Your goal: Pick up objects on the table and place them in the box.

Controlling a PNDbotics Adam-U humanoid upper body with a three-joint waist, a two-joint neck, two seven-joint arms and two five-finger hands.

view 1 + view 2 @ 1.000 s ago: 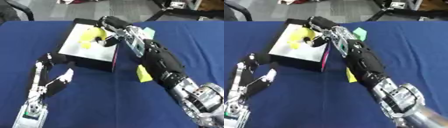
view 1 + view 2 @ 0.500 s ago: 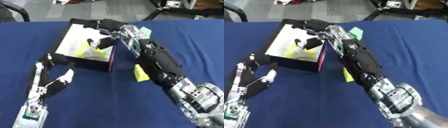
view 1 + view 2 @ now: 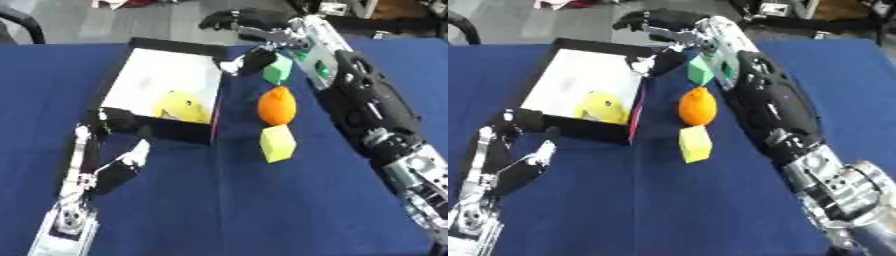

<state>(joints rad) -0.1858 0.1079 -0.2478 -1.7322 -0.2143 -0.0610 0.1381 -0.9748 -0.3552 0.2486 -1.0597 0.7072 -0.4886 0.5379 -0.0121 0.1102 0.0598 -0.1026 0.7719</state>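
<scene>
**One item boxed, three waiting on the cloth**

While a yellow object [image 3: 182, 106] lies inside the white-floored box [image 3: 162, 65] at the left of the blue table [image 3: 219, 200], three more things sit in a row just right of the box. Farthest is a green block [image 3: 277, 68], then an orange fruit [image 3: 276, 105], and nearest a yellow-green block [image 3: 277, 143] — the fruit and the near block almost touch.

The right hand [image 3: 238, 20] reaches in from the right and hangs above the box's far right corner, close to the green block. Its fingers are spread and only gently bent, holding nothing. A dark fingertip with a pale pad sits just beside the box's right wall.

The left hand [image 3: 520, 167] rests at the near left, next to the box's near corner, fingers relaxed and apart, also empty.

Judging by this layout, the step in hand falls between one drop and the next pick. The green block is the closest candidate — the right hand would need to shift slightly right and lower, closing around the block without nudging the fruit beside it.
</scene>
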